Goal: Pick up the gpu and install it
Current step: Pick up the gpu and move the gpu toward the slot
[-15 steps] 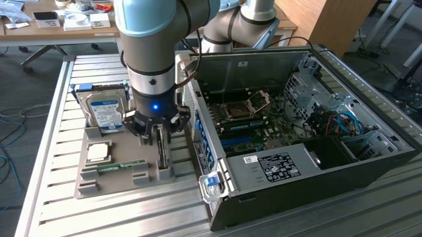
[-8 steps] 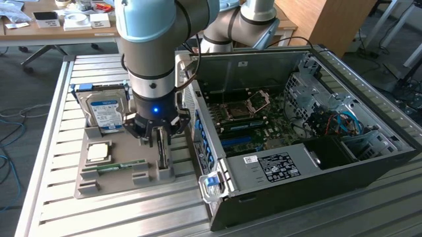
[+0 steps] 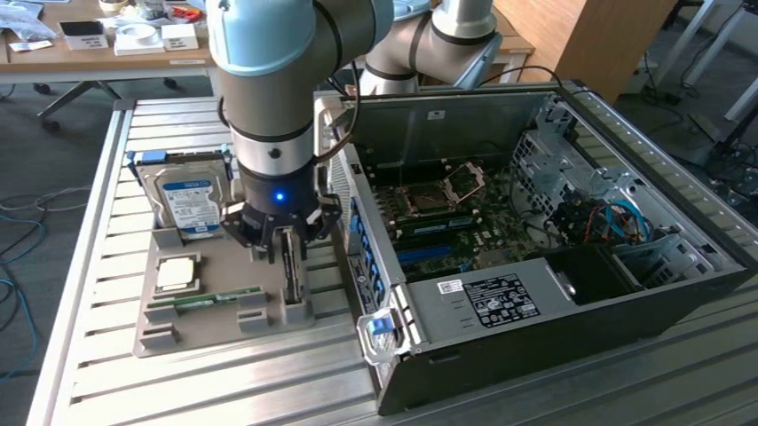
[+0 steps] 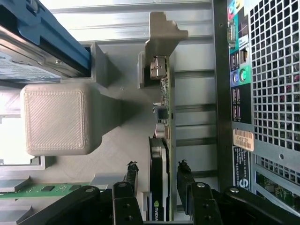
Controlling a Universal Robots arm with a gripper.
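The gripper (image 3: 284, 256) hides part of the gpu (image 3: 294, 289), and the wrist view's edge cuts off the hard drive (image 4: 26, 58)

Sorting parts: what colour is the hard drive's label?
Label: blue and white, best in exterior view.

The gpu (image 4: 158, 187) was black with a green edge and silvery bracket (image 4: 161, 40). The hard drive (image 3: 190, 202) bore a blue-and-white label; the tray (image 3: 225, 262) was grey, the memory stick (image 3: 219, 300) green. The black computer case (image 4: 276, 70) showed a perforated grid.
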